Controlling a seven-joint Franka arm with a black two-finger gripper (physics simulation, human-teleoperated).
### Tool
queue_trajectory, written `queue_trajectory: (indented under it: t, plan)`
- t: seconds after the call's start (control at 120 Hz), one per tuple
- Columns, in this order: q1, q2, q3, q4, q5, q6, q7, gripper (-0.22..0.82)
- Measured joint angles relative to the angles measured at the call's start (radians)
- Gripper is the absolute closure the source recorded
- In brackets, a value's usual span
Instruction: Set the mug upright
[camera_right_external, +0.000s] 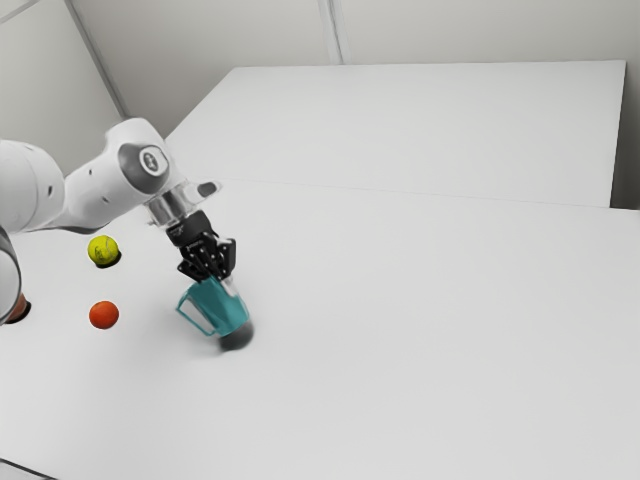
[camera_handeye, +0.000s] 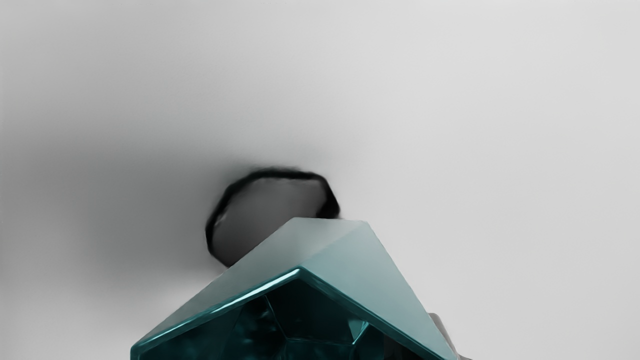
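One mug (camera_right_external: 222, 308), teal, tilted, mouth up toward the gripper (camera_right_external: 223, 279), base leaning toward the exterior view's right. Fingers look closed on its wall at the rim, one inside, one outside. Dark patch (camera_right_external: 236, 338) just below the base; can't tell if base touches table (camera_right_external: 420, 330). Status, my call: partly done, mouth is up but mug not vertical. Left: straighten, seat base flat, release.
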Motion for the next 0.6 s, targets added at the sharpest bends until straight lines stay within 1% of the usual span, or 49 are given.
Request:
queue_trajectory:
  t: [0.1, 0.217, 0.475, 0.6]
  plan:
    - [-0.056, -0.03, -0.001, -0.032, 0.086, 0.088, -0.028, 0.78]
    - [-0.093, -0.071, 0.0, -0.077, 0.179, 0.167, -0.074, 0.78]
    - [-0.139, -0.083, 0.001, -0.136, 0.287, 0.329, -0.158, 0.78]
    - [-0.151, -0.079, 0.002, -0.144, 0.334, 0.382, -0.191, 0.78]
